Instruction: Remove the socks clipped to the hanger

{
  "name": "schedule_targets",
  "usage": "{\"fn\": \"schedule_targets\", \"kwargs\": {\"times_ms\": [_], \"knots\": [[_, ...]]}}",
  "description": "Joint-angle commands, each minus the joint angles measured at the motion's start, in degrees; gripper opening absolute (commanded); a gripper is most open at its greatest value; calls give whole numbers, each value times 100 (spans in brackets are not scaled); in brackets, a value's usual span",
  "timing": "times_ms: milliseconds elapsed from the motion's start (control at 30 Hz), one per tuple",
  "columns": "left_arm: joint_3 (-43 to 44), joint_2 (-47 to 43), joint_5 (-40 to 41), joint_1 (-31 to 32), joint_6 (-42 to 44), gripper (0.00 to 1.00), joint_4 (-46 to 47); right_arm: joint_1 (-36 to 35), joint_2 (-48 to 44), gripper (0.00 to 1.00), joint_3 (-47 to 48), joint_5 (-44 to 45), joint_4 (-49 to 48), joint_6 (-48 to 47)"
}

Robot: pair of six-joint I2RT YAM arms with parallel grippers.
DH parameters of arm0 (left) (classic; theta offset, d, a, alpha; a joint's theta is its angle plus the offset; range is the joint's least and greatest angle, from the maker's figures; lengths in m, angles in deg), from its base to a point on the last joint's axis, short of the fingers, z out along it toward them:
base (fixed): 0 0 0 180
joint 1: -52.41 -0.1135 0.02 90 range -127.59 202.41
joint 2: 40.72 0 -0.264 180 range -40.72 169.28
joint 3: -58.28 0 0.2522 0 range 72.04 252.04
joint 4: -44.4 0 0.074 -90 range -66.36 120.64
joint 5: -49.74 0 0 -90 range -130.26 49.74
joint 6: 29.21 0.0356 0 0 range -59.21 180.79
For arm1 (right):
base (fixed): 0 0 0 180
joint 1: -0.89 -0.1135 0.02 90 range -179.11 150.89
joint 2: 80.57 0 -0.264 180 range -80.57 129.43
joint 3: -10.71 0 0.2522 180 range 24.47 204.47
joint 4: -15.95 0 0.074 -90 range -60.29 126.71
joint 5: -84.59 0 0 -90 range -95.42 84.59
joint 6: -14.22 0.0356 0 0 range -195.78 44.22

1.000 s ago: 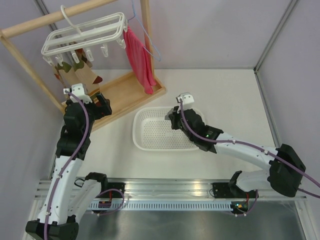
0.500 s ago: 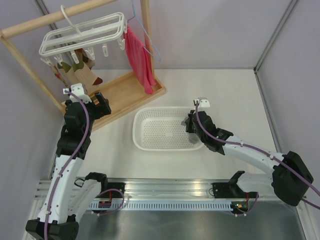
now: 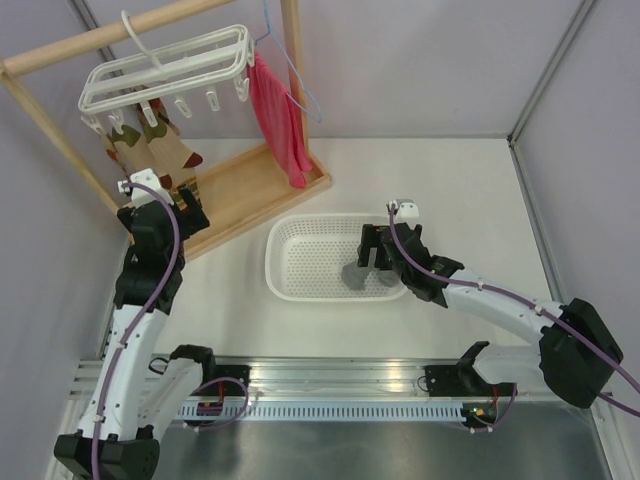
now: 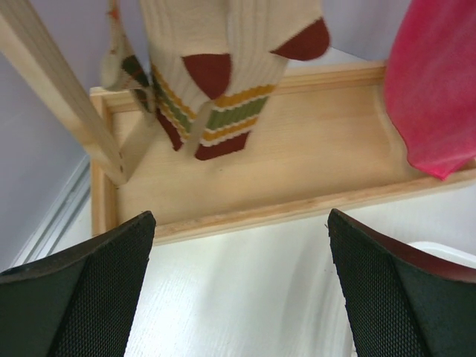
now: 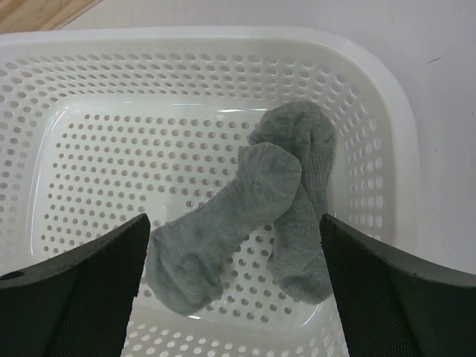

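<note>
**Socks [image 3: 168,148] patterned in cream, brown, red and olive hang clipped; plain grey socks [image 5: 260,186] lie loose**

A white tabletop [image 3: 470,190] carries the whole scene. At its far left stands a light wooden rack [image 3: 250,185] with a flat tray base, slanted side posts and a round top rail. Two white robot arms reach in from the near edge.

A white perforated plastic basket [image 3: 275,262] sits on the middle of the tabletop, near the tray's front edge. The white rectangular plastic hanger [image 3: 165,70] hangs from the rail by its hook, with small clips dangling under its frame. To its right, a plain red cloth [image 3: 275,115] hangs from a thin blue wire hanger [image 3: 300,85], its lower end down by the tray.

The patterned socks are clipped under the left part of the hanger and hang above the tray. Their number cannot be told, since they overlap. The two grey socks lie crossed on the basket floor, towards its right end.

The left gripper [image 4: 238,223] hovers high in front of the tray, just below the patterned socks. Its fingers are spread wide with nothing between them. The right gripper [image 5: 234,223] hangs over the right end of the basket, directly above the grey socks. Its fingers are also wide apart, clear of the socks and holding nothing.
</note>
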Motion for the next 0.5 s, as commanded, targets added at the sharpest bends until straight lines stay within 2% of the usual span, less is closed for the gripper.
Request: {"fn": "schedule_targets", "kwargs": {"times_ms": [0,133,267,367,467], "knots": [[66,-43,523,-190,-125,100,67,21,-224,98,196,-27,-5,2],[48,255,-46,-656,-326,99,277,21,-339,98,134,-106,-171,-6],[119,931,-1117,-903,-503,96,541,29,-322,98,169,-369,-392,-6],[-56,1266,-1426,-912,-634,94,945,29,-278,98,222,-536,-549,-15],[-179,1555,-1367,-903,-749,94,1348,47,-286,98,214,-642,-656,-33]]}}
